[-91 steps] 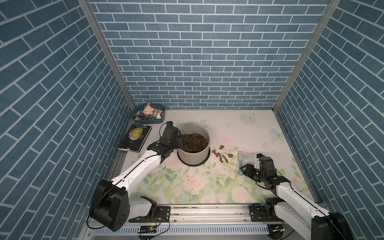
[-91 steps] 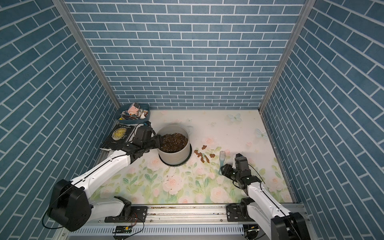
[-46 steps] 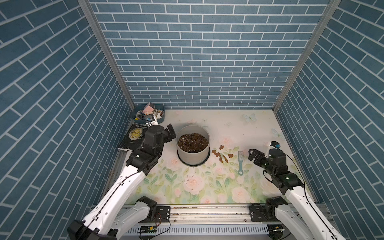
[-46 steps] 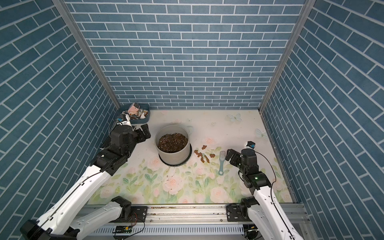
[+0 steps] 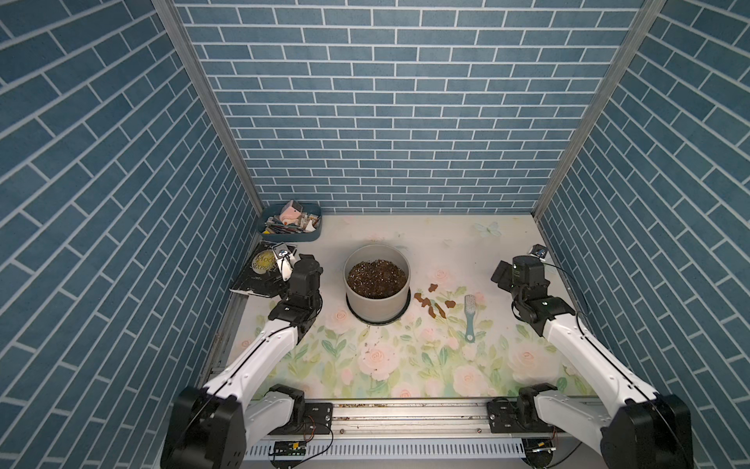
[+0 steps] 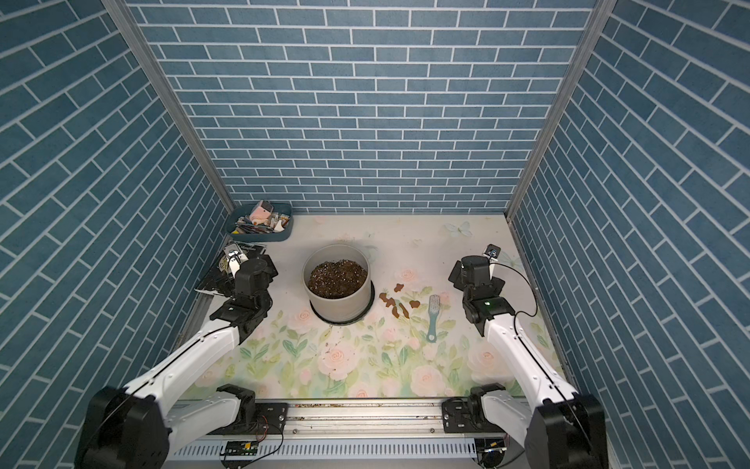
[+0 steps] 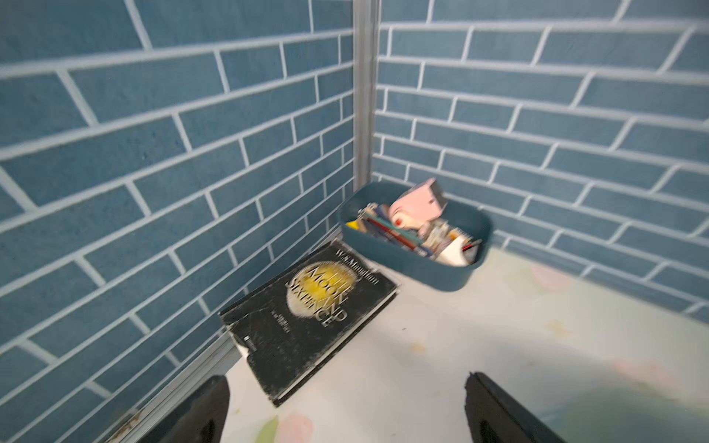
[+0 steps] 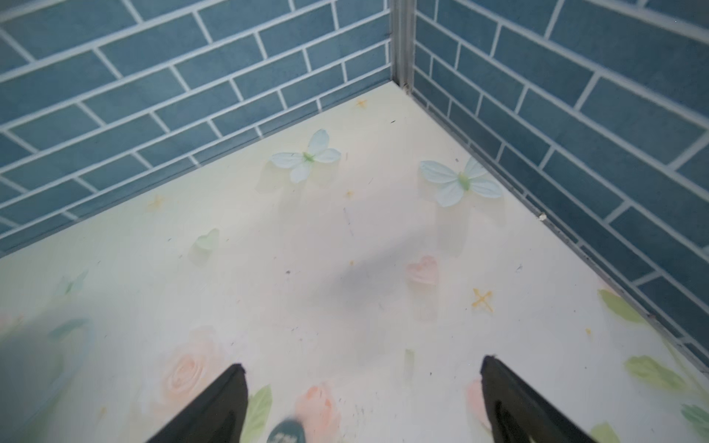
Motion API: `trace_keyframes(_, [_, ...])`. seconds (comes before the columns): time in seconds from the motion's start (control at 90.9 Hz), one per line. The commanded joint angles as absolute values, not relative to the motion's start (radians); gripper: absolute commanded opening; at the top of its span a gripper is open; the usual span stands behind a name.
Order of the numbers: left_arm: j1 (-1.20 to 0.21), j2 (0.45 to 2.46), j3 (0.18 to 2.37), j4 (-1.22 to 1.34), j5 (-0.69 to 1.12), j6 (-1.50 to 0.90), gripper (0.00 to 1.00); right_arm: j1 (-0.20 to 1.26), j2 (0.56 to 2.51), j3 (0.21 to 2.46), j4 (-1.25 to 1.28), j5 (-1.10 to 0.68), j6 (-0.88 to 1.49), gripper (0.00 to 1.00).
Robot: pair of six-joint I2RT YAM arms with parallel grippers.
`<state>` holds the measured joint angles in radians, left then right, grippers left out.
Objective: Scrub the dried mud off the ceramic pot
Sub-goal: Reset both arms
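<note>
- Both arms have backed off compared with a second ago: the left gripper (image 5: 307,264) was up against the ceramic pot (image 5: 376,302) and now hangs off to the pot's left, over the book (image 5: 259,272). The right gripper (image 5: 502,275) was down at the brush (image 5: 470,317) and has lifted away toward the right wall.
- Left wrist view shows its fingers (image 7: 199,410) spread wide with nothing between them, just the book and the blue tray (image 7: 418,264) ahead. Same story on the right: fingers (image 8: 215,406) wide apart, empty, bare mat below.
- Pot sits upright on its black saucer around the middle of the mat, axis vertical, open mouth up, full of dark soil. The wall facing the camera looks plain grey; I can't see the far side.
- Dried mud (image 5: 434,302) lies as reddish-brown flakes on the mat just right of the pot, between it and the brush.
- Brush lies flat, long axis running roughly front to back, bristle head pointing away from the robot, handle loop toward it.
- My read: scrubbing looks basically done, mud is off and the tool's put down. Nothing obvious left, maybe parking the arms.
</note>
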<state>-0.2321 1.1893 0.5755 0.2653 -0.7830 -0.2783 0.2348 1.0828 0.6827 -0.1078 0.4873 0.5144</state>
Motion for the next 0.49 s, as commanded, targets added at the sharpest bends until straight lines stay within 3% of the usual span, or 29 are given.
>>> trace_keyframes(0.0, [-0.169, 1.307, 0.505, 0.548, -0.781, -0.233, 1.0, 0.182, 0.962, 0.488, 0.195, 0.667, 0.464, 0.99])
trace_keyframes(0.088, [-0.161, 1.393, 0.403, 0.725, -0.759, -0.192, 1.0, 0.176, 0.887, 0.273, 0.529, 0.752, 0.323, 0.99])
trace_keyframes(0.22, [-0.158, 1.42, 0.32, 0.982, -0.761, -0.138, 1.0, 0.089, 0.947, 0.148, 0.697, 0.801, 0.273, 1.0])
trace_keyframes(0.363, [-0.13, 1.457, 0.254, 1.172, -0.642, -0.111, 1.0, 0.016, 1.116, 0.057, 1.06, 0.575, 0.218, 1.0])
trace_keyframes(0.484, [-0.12, 1.471, 0.222, 1.232, -0.413, -0.04, 1.0, 0.015, 1.3, 0.036, 1.374, 0.401, 0.145, 1.0])
